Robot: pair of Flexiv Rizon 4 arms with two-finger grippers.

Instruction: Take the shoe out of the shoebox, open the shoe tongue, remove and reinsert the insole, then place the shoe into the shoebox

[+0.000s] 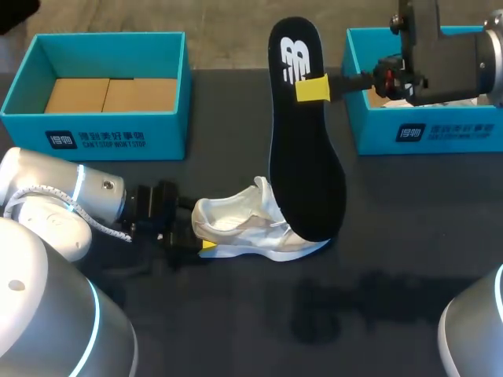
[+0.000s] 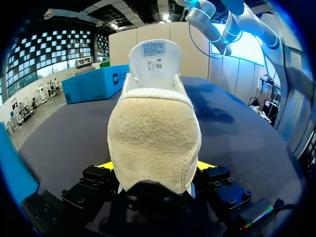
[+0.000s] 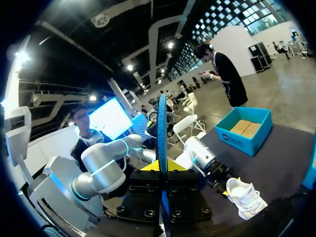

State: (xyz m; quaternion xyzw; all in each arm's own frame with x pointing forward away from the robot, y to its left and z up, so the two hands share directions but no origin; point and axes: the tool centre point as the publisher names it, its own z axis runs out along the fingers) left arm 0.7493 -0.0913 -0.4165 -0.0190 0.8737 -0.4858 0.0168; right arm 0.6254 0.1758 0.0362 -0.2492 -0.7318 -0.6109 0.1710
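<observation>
A white shoe [image 1: 255, 225] lies on the dark table, its toe pointing right. My left gripper [image 1: 203, 237] is shut on its heel, and in the left wrist view the beige heel [image 2: 154, 143] fills the gap between the yellow fingertips [image 2: 102, 166], with the tongue [image 2: 154, 55] standing up. The black insole [image 1: 302, 141] hangs upright above the table, its lower end just over the shoe's toe. My right gripper [image 1: 313, 88] is shut on its upper part. From the right wrist the insole [image 3: 161, 133] shows edge-on between the fingers, and the shoe [image 3: 245, 196] lies beyond.
An open blue shoebox [image 1: 102, 126] with brown card inside stands at the back left, also visible as the blue shoebox [image 3: 245, 129] from the right wrist. A second blue shoebox [image 1: 424, 129] stands at the back right, under my right arm. Bare dark table lies in front of the shoe.
</observation>
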